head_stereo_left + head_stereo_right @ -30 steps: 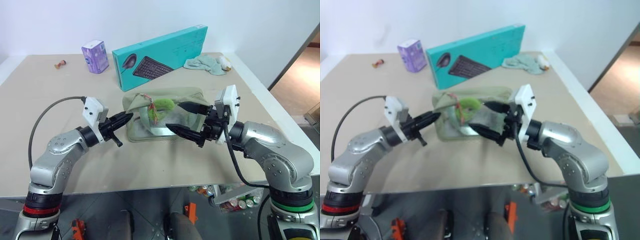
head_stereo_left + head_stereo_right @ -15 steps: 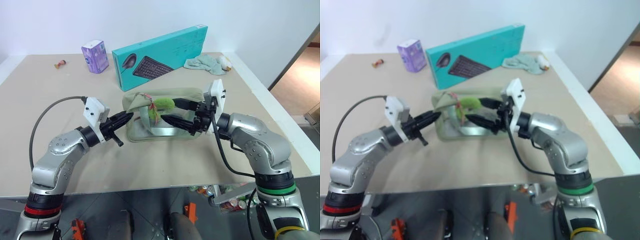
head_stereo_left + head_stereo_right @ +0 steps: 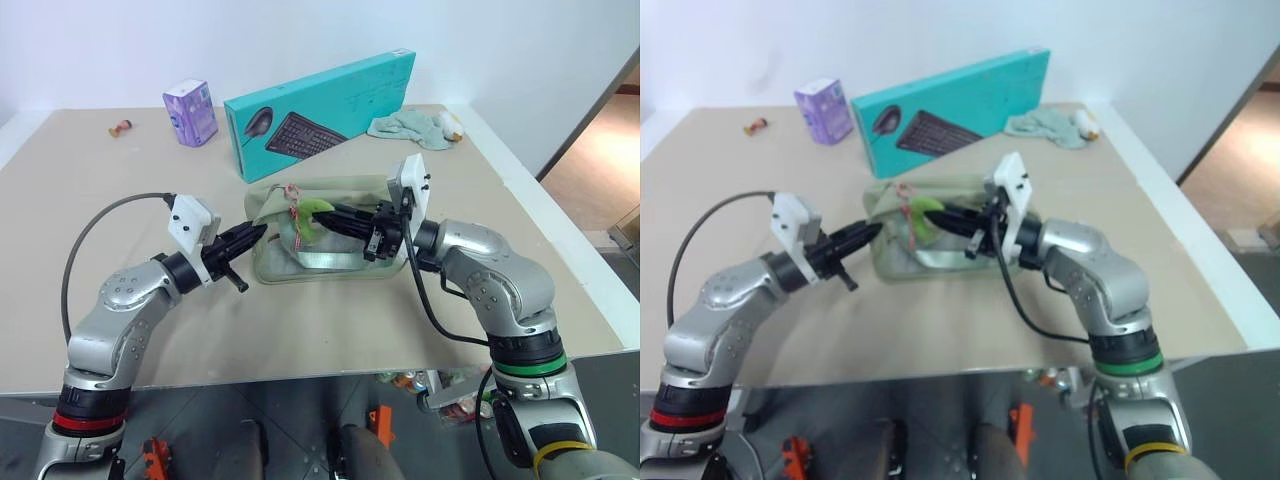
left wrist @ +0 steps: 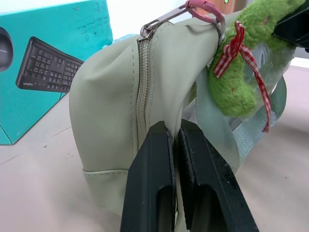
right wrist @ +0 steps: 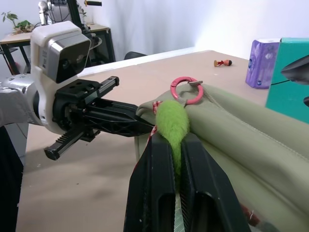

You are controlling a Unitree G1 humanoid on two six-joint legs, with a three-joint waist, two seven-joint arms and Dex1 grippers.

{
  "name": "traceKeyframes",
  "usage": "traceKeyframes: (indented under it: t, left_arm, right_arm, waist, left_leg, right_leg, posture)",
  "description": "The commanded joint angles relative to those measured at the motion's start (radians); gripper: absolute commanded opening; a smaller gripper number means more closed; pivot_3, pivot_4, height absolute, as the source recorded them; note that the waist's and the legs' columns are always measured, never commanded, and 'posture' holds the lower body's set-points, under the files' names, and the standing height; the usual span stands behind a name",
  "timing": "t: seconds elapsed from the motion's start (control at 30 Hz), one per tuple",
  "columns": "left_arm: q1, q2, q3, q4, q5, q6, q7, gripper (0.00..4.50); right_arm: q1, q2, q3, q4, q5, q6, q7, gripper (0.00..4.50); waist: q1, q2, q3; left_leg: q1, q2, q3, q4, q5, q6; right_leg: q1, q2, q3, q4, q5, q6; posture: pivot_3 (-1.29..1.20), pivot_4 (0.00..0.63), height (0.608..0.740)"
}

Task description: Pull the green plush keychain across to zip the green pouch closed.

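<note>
Keychain grip at the closing stroke. The green plush keychain hung at the pouch's left end, just below the pink ring that joined it to the zipper pull, and it sat pinched between the two black fingers of my right gripper, which reached in over the pouch's top from the right. The jaws were clamped on the fuzzy loop itself, not on the ring or the slider.

The green pouch lay on the table in front of the teal keyboard box. At the pouch's left end my left gripper was shut on the fabric beside the zipper track, as the left wrist view showed, bracing that end.

Risks as I judged them: the plush is soft and compressible, so a hard pull could draw it out of the jaws; a pull angled off the zipper line could jam the slider or strain the red-checked ribbon; and if the left hold on the thin fabric slipped, the whole pouch would slide toward the right with the pull instead of zipping shut.
</note>
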Motion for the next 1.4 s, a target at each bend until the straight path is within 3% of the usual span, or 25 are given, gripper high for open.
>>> traceKeyframes:
  t: [0.03, 0.4, 0.87, 1.4]
  left_arm:
    - [0.002, -0.008, -0.006, -0.014, 0.004, -0.004, 0.01, 0.0]
    - [-0.01, -0.036, -0.027, 0.001, 0.017, -0.006, 0.024, 0.0]
    - [-0.007, -0.05, -0.041, -0.004, 0.016, -0.004, 0.045, 0.0]
    - [-0.084, -0.104, 0.007, 0.027, 0.03, 0.035, 0.213, 0.0]
  right_arm:
    - [-0.078, -0.019, -0.045, -0.02, 0.003, -0.031, 0.014, 0.06]
    - [-0.307, -0.113, -0.073, 0.121, -0.052, -0.129, 0.116, 0.06]
    - [-0.469, -0.138, -0.07, 0.366, -0.19, -0.337, 0.243, 0.06]
    - [-0.326, -0.254, -0.139, 0.386, -0.244, -0.389, 0.203, 0.06]
  waist:
    - [0.0, 0.0, 0.0]
    - [0.001, 0.0, 0.0]
    - [0.0, 0.0, 0.0]
    - [0.0, 0.0, 0.0]
  left_leg:
    - [0.0, 0.0, 0.0, 0.0, 0.0, 0.0]
    - [-0.004, 0.0, 0.001, 0.0, 0.0, 0.0]
    - [-0.007, 0.0, 0.002, -0.001, 0.0, 0.0]
    - [-0.008, 0.0, 0.002, -0.002, 0.0, 0.0]
  right_leg:
    - [-0.001, 0.0, 0.0, 0.0, 0.0, 0.0]
    - [-0.005, 0.0, 0.0, 0.0, 0.0, 0.0]
    - [-0.008, 0.0, 0.001, 0.0, 0.0, 0.0]
    - [-0.01, 0.001, 0.001, 0.0, 0.003, 0.004]
  posture:
    - [0.0, 0.15, 0.74]
    - [0.0, 0.15, 0.74]
    - [0.0, 0.15, 0.74]
    - [0.0, 0.15, 0.74]
